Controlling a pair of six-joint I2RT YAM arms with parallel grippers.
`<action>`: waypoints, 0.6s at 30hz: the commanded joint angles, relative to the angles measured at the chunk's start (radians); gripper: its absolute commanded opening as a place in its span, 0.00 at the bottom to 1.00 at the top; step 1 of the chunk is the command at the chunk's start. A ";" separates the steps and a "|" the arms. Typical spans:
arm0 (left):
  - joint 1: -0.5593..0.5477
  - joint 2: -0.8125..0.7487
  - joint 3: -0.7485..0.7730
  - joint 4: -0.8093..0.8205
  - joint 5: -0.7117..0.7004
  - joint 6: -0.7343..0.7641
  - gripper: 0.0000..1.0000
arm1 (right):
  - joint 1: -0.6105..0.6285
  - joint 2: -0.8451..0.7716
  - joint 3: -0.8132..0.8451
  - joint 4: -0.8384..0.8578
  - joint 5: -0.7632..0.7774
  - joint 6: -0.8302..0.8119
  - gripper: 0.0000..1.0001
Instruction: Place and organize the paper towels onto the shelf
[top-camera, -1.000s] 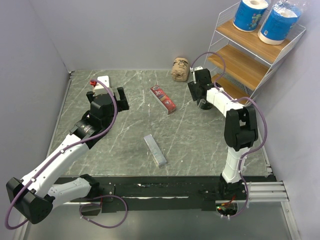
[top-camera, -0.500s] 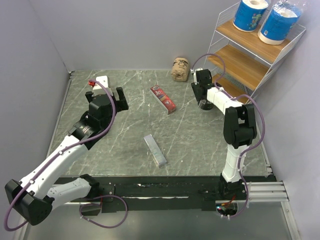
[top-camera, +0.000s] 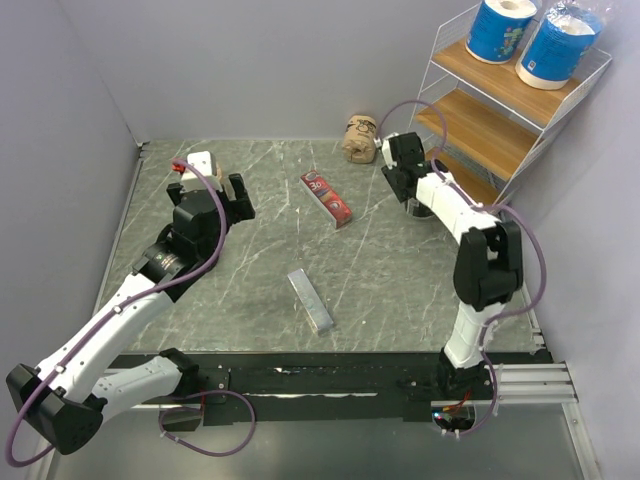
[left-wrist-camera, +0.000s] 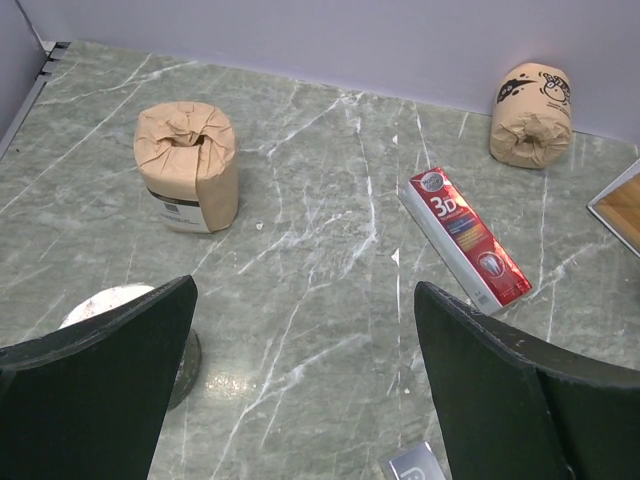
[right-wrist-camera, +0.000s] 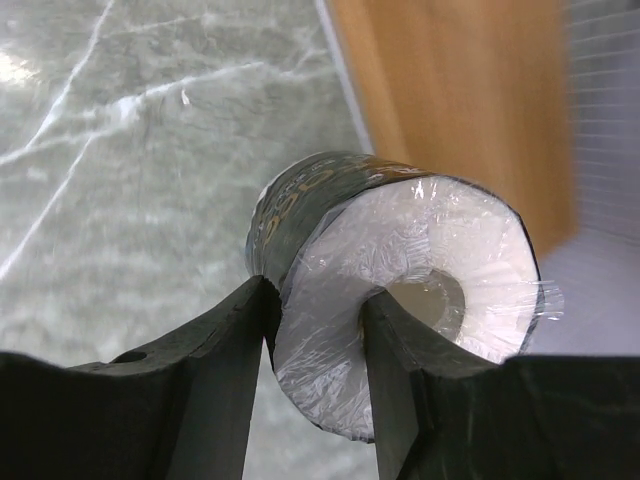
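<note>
The right gripper (right-wrist-camera: 318, 300), clamped on the dark-wrapped white roll's (right-wrist-camera: 400, 260) wall, had edged nearer the shelf (top-camera: 480, 125) than a second earlier. The left gripper (left-wrist-camera: 305, 385) stayed wide open above the bench (left-wrist-camera: 300, 250).

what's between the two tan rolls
Bare marble, in the left wrist view: nothing between the upright tan roll and the tan roll by the back wall; the red packet sits off that line.

White tubular left arm (top-camera: 110, 325) and right arm (top-camera: 450, 203) carry black rounded joints and looping purple cables (top-camera: 410, 103). The left gripper (left-wrist-camera: 305, 288) has matte black wedge-shaped fingers (left-wrist-camera: 100, 380); black bases (top-camera: 180, 372) sit at six o'clock.
</note>
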 joint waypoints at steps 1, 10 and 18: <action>0.009 -0.029 0.017 0.025 -0.024 0.011 0.96 | 0.032 -0.222 0.085 0.024 0.134 -0.107 0.38; 0.009 -0.044 0.011 0.029 -0.033 0.011 0.96 | 0.026 -0.315 0.093 0.112 0.199 -0.267 0.36; 0.008 -0.049 0.008 0.032 -0.034 0.011 0.96 | 0.020 -0.317 0.159 0.112 0.234 -0.324 0.36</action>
